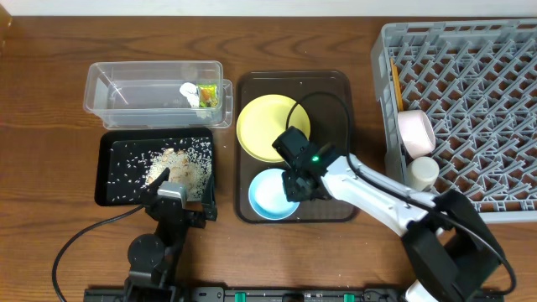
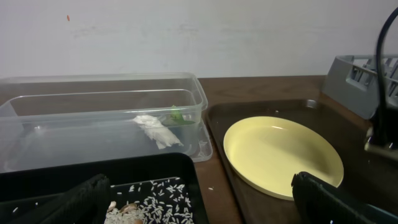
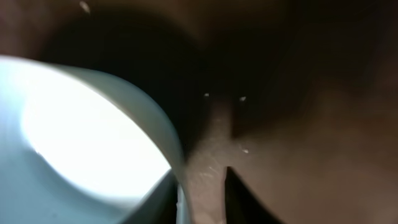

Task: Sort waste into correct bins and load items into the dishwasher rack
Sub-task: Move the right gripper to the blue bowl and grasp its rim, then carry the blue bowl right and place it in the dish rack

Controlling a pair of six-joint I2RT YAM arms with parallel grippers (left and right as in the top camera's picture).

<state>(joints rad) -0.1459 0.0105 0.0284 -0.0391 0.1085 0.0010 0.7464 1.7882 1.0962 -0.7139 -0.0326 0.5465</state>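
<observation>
My right gripper [image 1: 294, 186] is down at the right rim of the light blue bowl [image 1: 268, 198] on the brown tray. In the right wrist view its fingers [image 3: 233, 196] straddle the bowl's rim [image 3: 177, 163], closing on it. The yellow plate [image 1: 268, 126] lies just behind the bowl. My left gripper [image 1: 180, 189] hovers wide open over the near right corner of the black tray [image 1: 113, 168], holding nothing [image 2: 199, 202]. Rice scraps [image 1: 180, 164] lie in that tray. The snack wrapper [image 1: 207, 95] sits in the clear tub [image 1: 126, 92].
The grey dishwasher rack [image 1: 478, 101] fills the right side, with a pale bowl [image 1: 417, 132], a small white cup [image 1: 423, 173] and chopsticks [image 1: 394, 80] along its left edge. The brown serving tray [image 1: 336, 92] lies between the bins and the rack.
</observation>
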